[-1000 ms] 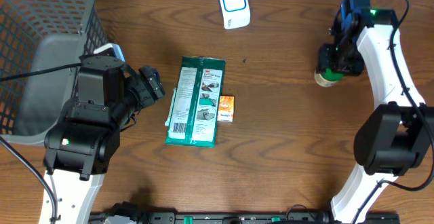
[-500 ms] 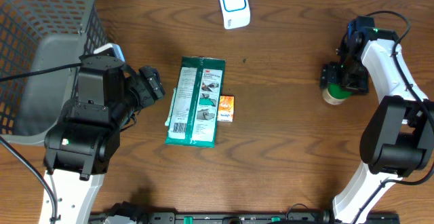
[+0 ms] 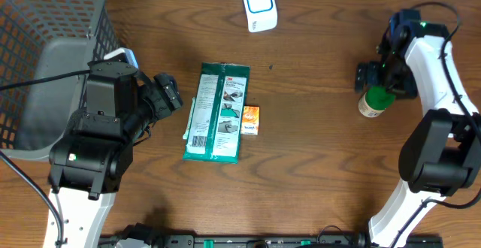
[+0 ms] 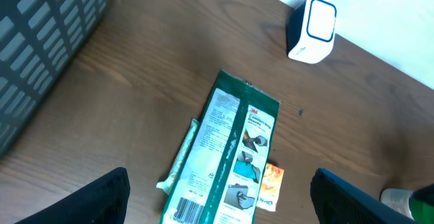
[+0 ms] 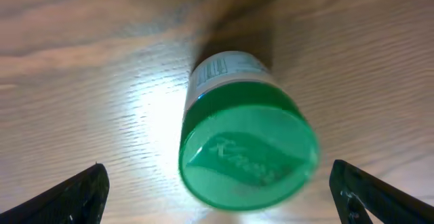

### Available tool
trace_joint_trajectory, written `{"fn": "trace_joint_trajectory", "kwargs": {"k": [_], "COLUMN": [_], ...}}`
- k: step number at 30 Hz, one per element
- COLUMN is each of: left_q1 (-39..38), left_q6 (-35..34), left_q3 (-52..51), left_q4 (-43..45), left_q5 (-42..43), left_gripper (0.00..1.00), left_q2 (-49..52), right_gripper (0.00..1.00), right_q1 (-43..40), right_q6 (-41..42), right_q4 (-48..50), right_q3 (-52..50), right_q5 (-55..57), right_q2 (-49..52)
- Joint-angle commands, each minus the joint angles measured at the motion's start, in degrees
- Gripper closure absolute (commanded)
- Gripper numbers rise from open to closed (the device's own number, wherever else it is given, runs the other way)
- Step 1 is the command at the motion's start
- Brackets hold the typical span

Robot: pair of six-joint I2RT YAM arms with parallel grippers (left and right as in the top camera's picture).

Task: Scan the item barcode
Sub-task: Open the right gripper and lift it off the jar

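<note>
Right gripper (image 5: 224, 193) has its jaws spread as wide as they go, one each side of the green-capped bottle (image 5: 247, 149) but not gripping it. The bottle just stands on the table (image 3: 316, 165), over on the right. Left gripper (image 4: 230, 197) is wide open too and empty, near the green package (image 3: 218, 113) with the little orange box (image 3: 250, 119) just beside it. The white scanner (image 3: 258, 6) sits well apart from all of them, so I'd say nothing's being scanned right now and a pick-up is still left. Can't tell which items are done.
</note>
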Motion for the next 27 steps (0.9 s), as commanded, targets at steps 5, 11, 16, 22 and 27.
{"fn": "trace_joint_trajectory", "kwargs": {"k": [5, 11, 16, 22, 27], "left_q1": [0.20, 0.20, 0.20, 0.20, 0.20], "left_q6": [1.03, 1.03, 1.03, 1.03, 1.03], "left_q3": [0.87, 0.87, 0.87, 0.87, 0.87], "left_q4": [-0.04, -0.04, -0.04, -0.04, -0.04], "left_q5": [-0.96, -0.96, -0.96, -0.96, -0.96], "left_gripper": [0.14, 0.14, 0.14, 0.14, 0.14], "left_q2": [-0.04, -0.04, -0.04, -0.04, -0.04], "right_gripper": [0.01, 0.01, 0.01, 0.01, 0.01], "right_q1": [-0.72, -0.72, -0.57, -0.22, 1.66], "right_q6": [-0.66, -0.70, -0.52, -0.52, -0.31], "right_q4": [-5.16, -5.42, -4.24, -3.17, -2.27], "right_q3": [7.19, 7.34, 7.34, 7.34, 7.34], "right_q5": [-2.08, -8.11, -14.60, -31.76, -36.98], "right_q2": [-0.61, -0.61, -0.59, -0.59, -0.59]}}
